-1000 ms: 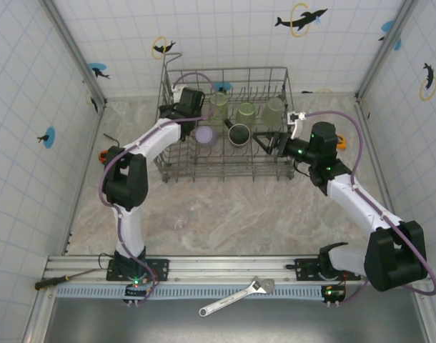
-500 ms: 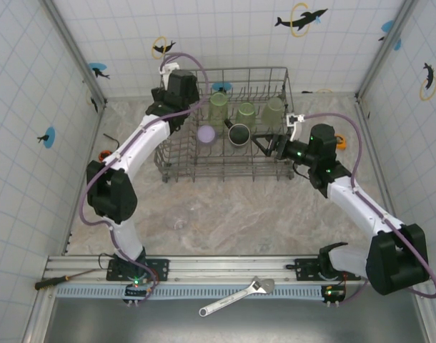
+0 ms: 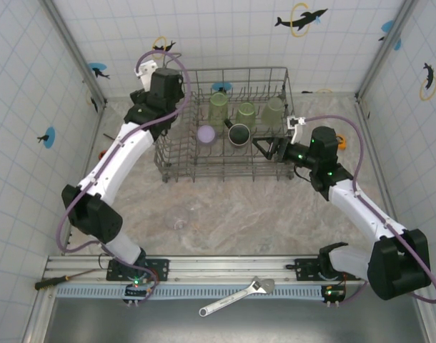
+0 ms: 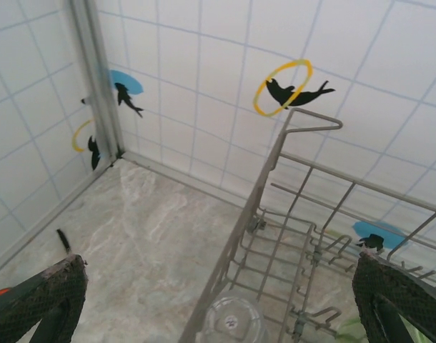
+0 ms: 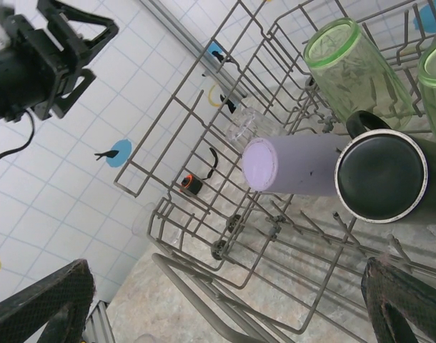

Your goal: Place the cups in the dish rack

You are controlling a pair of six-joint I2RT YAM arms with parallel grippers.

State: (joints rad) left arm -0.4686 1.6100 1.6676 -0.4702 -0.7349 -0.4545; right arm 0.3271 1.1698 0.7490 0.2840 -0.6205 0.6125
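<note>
The grey wire dish rack (image 3: 226, 71) stands at the back of the table. Inside it are three light green cups (image 3: 219, 107) (image 3: 246, 114) (image 3: 274, 108), a lavender cup (image 3: 206, 134) lying on its side and a black mug (image 3: 239, 133). A clear cup (image 4: 232, 323) sits in the rack's left end (image 4: 296, 136), below my open, empty left gripper (image 4: 219, 304), which hovers over the rack's back left corner (image 3: 163, 89). My right gripper (image 3: 264, 147) is open and empty at the rack's right side, facing the lavender cup (image 5: 296, 164) and mug (image 5: 382, 175). Another clear cup (image 3: 181, 216) stands on the table.
A wrench (image 3: 236, 296) lies on the near rail and a screwdriver (image 3: 61, 280) at its left end. A small orange and black object (image 3: 103, 153) sits by the left wall. Tiled walls close in the back and both sides.
My left gripper has lifted out of the rack's left end and moved back and left, leaving the clear cup there. The right arm has barely moved.
</note>
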